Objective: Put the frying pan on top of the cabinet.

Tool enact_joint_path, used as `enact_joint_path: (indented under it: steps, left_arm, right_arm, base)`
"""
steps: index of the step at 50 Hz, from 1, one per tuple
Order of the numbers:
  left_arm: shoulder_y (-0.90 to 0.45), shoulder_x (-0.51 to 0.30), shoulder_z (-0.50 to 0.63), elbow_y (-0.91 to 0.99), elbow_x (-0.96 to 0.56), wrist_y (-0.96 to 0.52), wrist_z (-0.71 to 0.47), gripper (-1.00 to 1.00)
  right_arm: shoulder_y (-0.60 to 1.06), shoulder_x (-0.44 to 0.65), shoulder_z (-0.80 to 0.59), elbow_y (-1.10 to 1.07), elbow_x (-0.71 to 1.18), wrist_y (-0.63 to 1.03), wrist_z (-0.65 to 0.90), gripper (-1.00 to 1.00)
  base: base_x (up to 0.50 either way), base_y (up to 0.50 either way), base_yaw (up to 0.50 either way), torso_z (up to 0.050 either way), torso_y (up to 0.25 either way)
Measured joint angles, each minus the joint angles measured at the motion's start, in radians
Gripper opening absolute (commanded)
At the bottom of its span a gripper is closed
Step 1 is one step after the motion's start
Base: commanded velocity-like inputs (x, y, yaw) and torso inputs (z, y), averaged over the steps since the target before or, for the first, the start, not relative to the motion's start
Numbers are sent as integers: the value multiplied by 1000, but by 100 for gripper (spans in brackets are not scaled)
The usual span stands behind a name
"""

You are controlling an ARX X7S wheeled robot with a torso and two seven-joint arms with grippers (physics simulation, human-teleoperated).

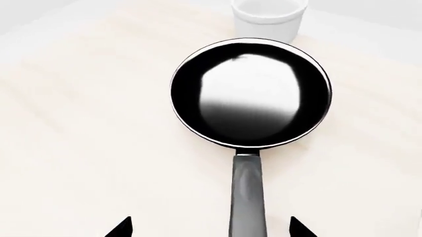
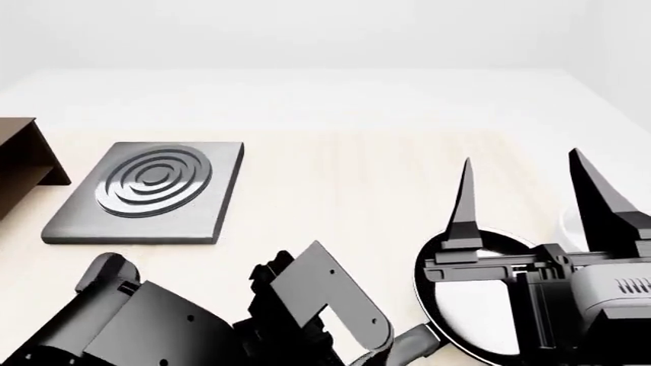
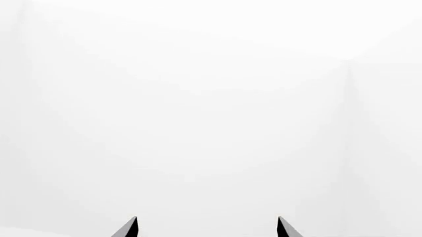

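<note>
The frying pan (image 1: 250, 94) lies flat on the pale table, black with a glossy inside. Its grey handle (image 1: 247, 197) runs back between the two tips of my left gripper (image 1: 209, 228), which is open and does not touch it. In the head view the pan (image 2: 473, 313) shows at the lower right, partly hidden behind my right gripper (image 2: 529, 198). That gripper is open, empty and points upward. The right wrist view shows only its gripper's spread tips (image 3: 207, 228) against a white wall. The dark brown cabinet (image 2: 20, 164) shows only as a corner at the far left edge.
A square grey plate with concentric rings (image 2: 152, 191) lies on the table between the cabinet and the pan. A white cup (image 1: 269, 17) stands just beyond the pan's far rim. My left arm (image 2: 203, 320) fills the lower left of the head view.
</note>
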Motion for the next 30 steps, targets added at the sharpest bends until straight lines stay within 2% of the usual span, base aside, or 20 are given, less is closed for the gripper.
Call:
enact_joint_path:
  steps: [9,30]
  left_arm:
    - [24,32,66,-5,27,11,-20,100]
    - [110,89,217,-26,240,54,66,100]
  right_arm:
    - [-1,-1,-2,8,1,-8,0,100]
    - [-7,3,-2,17,2,-25,0,100]
  base:
    - [0,0,0,0,0]
    - [0,0,0,0,0]
